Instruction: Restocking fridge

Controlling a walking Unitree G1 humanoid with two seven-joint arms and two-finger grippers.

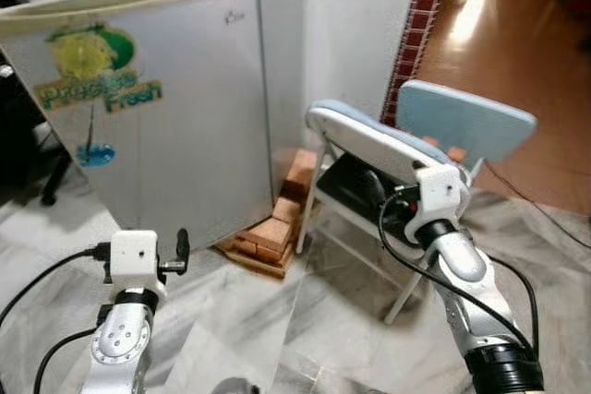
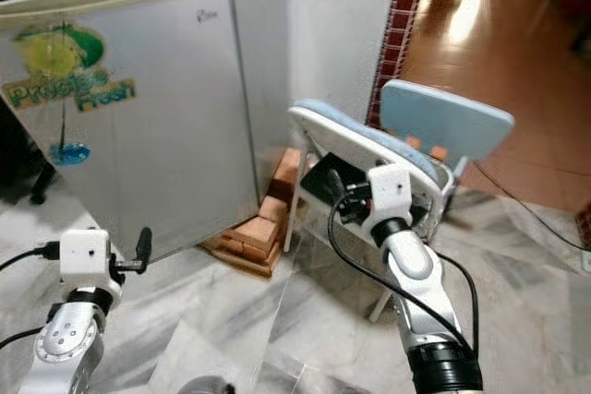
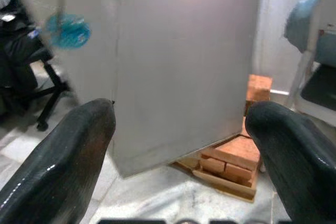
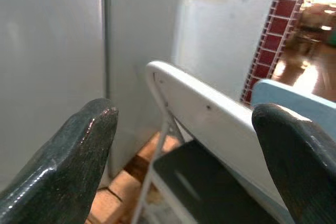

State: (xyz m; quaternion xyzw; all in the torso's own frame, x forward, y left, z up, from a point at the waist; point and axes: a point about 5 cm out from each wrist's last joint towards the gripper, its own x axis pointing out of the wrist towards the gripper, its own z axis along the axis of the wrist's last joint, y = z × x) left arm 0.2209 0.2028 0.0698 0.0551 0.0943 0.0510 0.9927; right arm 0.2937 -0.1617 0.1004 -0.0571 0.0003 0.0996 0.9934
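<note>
A small grey-white fridge [image 1: 175,126] with a green "Fresh" sticker stands ahead on the left, its door shut. My left gripper [image 1: 182,251] is low at the left, a short way in front of the fridge door. In the left wrist view its fingers [image 3: 63,156] stand wide apart with nothing between them, so it is open. My right gripper [image 1: 374,193] is on the right, just in front of a folding chair [image 1: 369,140]. Its fingers [image 4: 68,161] are also wide apart and empty, so it is open too.
The folding chair with pale blue pads [image 1: 466,117] stands right of the fridge against a white wall. Orange bricks [image 1: 277,223] are stacked on a board by the fridge's corner. A red tiled column [image 1: 420,16] rises behind. A black office chair [image 3: 31,72] stands left. The floor is marble [image 1: 277,320].
</note>
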